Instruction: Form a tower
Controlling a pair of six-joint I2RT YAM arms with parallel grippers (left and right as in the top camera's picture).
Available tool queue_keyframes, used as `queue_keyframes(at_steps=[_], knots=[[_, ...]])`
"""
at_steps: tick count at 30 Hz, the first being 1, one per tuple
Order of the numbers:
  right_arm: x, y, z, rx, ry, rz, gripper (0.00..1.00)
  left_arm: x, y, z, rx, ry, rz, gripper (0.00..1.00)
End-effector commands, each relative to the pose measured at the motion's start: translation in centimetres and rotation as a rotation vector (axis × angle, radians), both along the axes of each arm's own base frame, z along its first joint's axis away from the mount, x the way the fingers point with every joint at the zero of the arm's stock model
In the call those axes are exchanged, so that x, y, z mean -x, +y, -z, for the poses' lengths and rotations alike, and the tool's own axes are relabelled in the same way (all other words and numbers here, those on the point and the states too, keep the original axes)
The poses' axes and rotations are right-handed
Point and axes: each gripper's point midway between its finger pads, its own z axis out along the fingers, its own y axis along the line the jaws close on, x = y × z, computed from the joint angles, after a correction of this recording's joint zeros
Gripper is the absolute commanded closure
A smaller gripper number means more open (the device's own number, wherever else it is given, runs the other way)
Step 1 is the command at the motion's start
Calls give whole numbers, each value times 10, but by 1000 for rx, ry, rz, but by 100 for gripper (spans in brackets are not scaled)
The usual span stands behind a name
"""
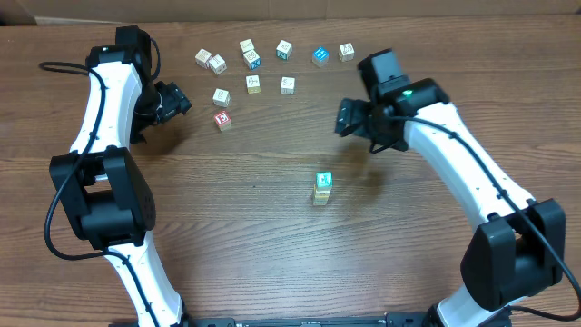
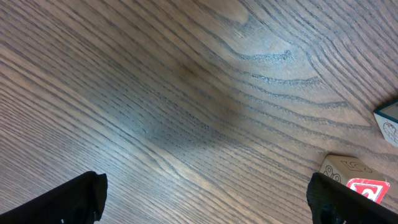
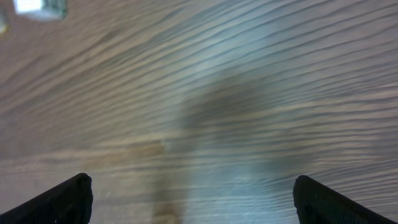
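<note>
Tower (image 1: 322, 187) stands alone at lower centre of overhead frame on the wood table (image 1: 272, 245); teal face on top, yellow below, lowest cube hard to read from above. Stack looks upright, nothing touching it.

R gripper (image 1: 345, 118) sits right of centre, above and right of tower, well apart from it. Wrist view: fingers (image 3: 62, 199) spread wide at both lower corners, only blurred tabletop between them (nothing held). A pale cube (image 3: 40, 6) shows blurred at upper left of that view.

L gripper (image 1: 177, 98) sits at upper left, far from tower. Wrist view: fingers (image 2: 68, 199) spread to both lower corners, bare wood between. Red cube (image 2: 357, 183) lies beside the lower-right finger; contact not clear. Teal-edged cube (image 2: 388, 121) cut off at right edge.

Loose cubes: scattered row across top centre of overhead frame, incl. blue cube (image 1: 320, 56) and white cube (image 1: 287, 84). All flat on table, single, apart from tower.
</note>
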Motion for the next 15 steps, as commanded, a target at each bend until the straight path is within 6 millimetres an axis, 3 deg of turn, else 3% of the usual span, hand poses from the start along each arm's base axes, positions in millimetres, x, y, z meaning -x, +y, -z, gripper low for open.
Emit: queue_keyframes(at_steps=[1, 6, 15], knots=[[-6, -17, 0, 10, -6, 38, 0, -4, 1, -16, -14, -39, 17, 0], [-10, -30, 0, 10, -8, 73, 0, -4, 1, -16, -14, -39, 17, 1], [-10, -30, 0, 10, -8, 73, 0, -4, 1, -16, -14, -39, 17, 0]])
